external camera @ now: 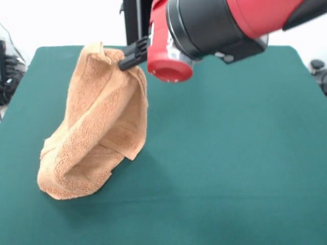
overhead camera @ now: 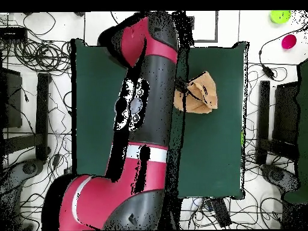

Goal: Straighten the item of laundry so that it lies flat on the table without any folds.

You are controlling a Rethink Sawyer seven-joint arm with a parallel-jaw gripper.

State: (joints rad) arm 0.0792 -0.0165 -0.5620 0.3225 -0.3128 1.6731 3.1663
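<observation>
From the front, the gripper (external camera: 132,54) pinches the top edge of the towel (external camera: 97,127), black fingers closed on cloth — its lower end bunches on the table (external camera: 230,153), left of centre. From overhead, the gripper's fingers show at the towel's edge; only part of the towel (overhead camera: 198,93) shows.

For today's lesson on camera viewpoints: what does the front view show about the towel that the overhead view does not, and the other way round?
Front view only: the towel hangs from the hand, its top lifted, its lower end bunched in folds on the table. Overhead view only: the arm's whole length crossing the table, with cables on the floor round it. Both: the tan-orange towel is crumpled, not flat, on the green top.
</observation>
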